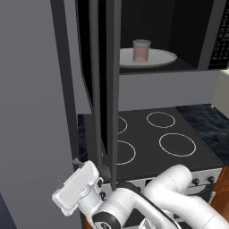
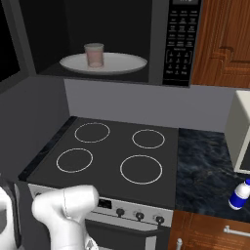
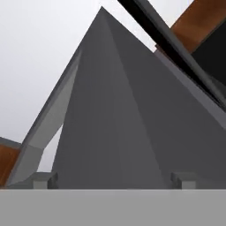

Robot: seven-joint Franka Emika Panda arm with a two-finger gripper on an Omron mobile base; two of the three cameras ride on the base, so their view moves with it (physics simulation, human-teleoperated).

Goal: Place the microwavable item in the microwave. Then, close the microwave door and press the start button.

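- One tumbler (image 1: 141, 50) is already standing on the plate (image 1: 161, 58) centre, so loading looks done.
- Door (image 1: 103, 89) is hanging open; gripper (image 3: 114, 180) fingers are spread, holding nothing, probably for pushing.

Clear glass tumbler (image 1: 141, 49), glossy white plate (image 2: 124, 63), seemingly matt door (image 1: 105, 89).

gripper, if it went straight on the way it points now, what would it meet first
Most likely the tall grey unit left of the stove: in the hand view the gripper, jaws apart, looks straight at a broad dark grey panel that appears close. Depth is hard to judge, so how soon it would touch is unclear.
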